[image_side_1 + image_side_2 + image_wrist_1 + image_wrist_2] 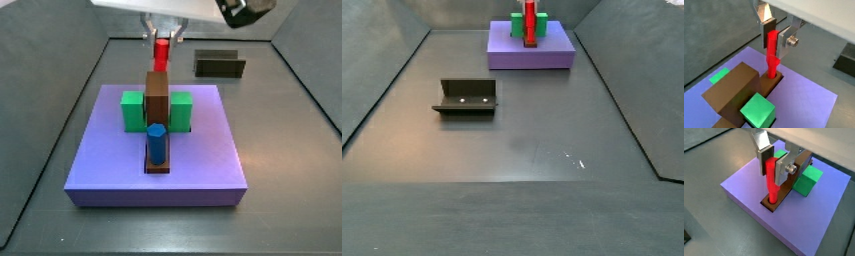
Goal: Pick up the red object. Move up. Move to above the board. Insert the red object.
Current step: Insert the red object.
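Above the board (811,223), the gripper (773,159) is seen in both wrist views with its two silver fingers (767,20) closed on the upper end of the red object (771,55). The rod is held upright, and its lower end is sunk into a round hole in the low end of the brown block (732,90), near one edge of the lavender slab. In a wrist view the hole is seen as a round opening in the brown strip (773,202) just inside the board's edge, with the red object (771,180) standing in it. A green block (757,111) is seen beside the brown block, and another green block (719,76) lies on its far side.

In a side view the gripper (162,36) is found at the far end of the board (201,160), with the red object (162,53) showing below the fingers and behind the brown block (158,95). A blue peg (156,142) stands upright in the near end of the same brown strip, in front of the green blocks (132,110). The small dark olive box (219,64) rests on the floor beyond the board, well apart from it.

In a side view from farther off, the fixture (466,97) is seen standing on the grey floor (516,150), well apart from the board (531,54), on which the red object (531,22) rises upright.
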Available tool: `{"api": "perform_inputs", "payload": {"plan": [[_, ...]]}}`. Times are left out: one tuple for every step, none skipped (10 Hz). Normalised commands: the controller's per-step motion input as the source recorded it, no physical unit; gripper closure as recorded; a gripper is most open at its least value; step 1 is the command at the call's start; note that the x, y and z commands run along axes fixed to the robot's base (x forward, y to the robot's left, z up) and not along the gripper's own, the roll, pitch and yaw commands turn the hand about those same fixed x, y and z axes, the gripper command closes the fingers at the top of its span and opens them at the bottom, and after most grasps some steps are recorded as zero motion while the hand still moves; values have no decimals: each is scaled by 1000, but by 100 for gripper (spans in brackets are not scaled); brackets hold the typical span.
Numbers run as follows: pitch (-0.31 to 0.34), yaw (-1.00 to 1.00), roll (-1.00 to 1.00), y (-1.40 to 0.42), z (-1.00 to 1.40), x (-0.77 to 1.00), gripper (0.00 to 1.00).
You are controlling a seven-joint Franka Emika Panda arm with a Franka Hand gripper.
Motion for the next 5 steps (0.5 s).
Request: {"api": "perform_inputs", "payload": {"plan": [[-7, 57, 40, 0, -129, 126, 100], [0, 69, 70, 0, -34, 126, 100], [0, 80, 107, 0, 0, 103, 100], [0, 86, 129, 0, 0, 86, 100], [0, 100, 111, 0, -9, 43, 100]]}}
